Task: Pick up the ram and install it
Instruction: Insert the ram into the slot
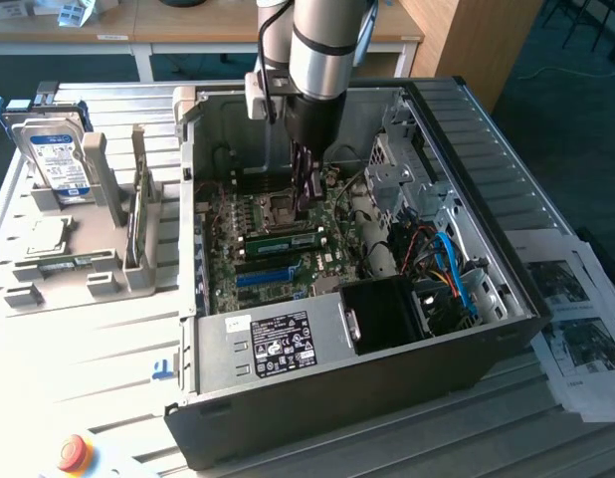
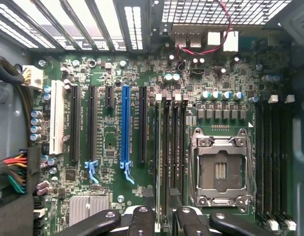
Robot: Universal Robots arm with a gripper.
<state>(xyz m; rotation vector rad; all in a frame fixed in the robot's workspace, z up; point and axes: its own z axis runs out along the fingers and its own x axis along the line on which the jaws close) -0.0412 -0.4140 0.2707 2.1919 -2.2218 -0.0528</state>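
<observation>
Inside the open case (image 1: 317, 393), over the board (image 2: 108, 142): gripper (image 2: 165, 217), jaws slightly open, nothing between them and nothing touched. Just below the jaws, in line with the gap: ram (image 1: 283, 242), a thin green stick standing on its long edge in a black slot, apart from both fingers (image 1: 306, 179). Looks seated along its length; impossible to tell whether latched at the ends. To one side of the jaws: bare socket (image 2: 221, 169); to the other, blue slot (image 2: 125, 125). Well apart from the jaws, outside the case: grey tray (image 1: 138, 284), with a second thin green strip (image 1: 61, 263) lying flat in it, too small to name with confidence. Judged by its looks, light and stiff, a rigid board with no give, yet fragile: small chips on the faces, presumably contacts along the lower edge, liable to crack if bent or twisted. Probably slick on the flat faces, so little margin for a loose pinch. Best taken across the thin dimension, pads on the two flat faces near mid-length and close to the upper edge, kept upright and square to the slot, clear of contacts and end notches.
</observation>
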